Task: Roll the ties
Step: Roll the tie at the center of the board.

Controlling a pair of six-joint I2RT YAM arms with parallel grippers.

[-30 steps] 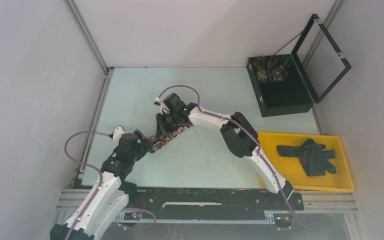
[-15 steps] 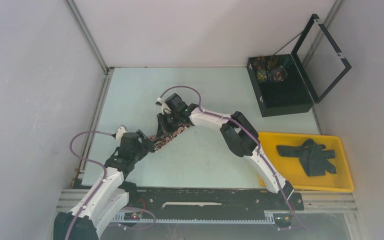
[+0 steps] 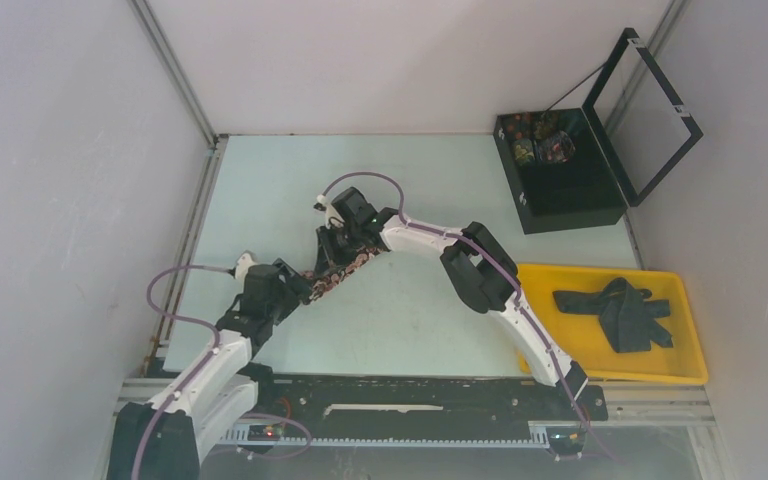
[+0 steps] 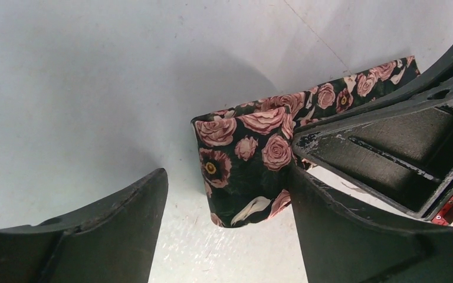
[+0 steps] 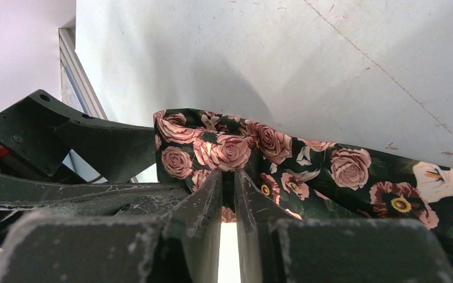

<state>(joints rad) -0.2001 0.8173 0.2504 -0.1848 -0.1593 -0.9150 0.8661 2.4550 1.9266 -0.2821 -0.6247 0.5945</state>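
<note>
Tie [image 4: 242, 171] lies inside the spread left claw [image 4: 227, 180], seemingly pinched by the clenched right claw [image 5: 229, 178].

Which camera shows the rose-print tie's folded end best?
Left wrist: the tie shows its folded end unblocked between the open fingers of the left gripper. Right wrist shows it pinched and partly hidden by the right gripper. Top external shows only a small strip.
</note>
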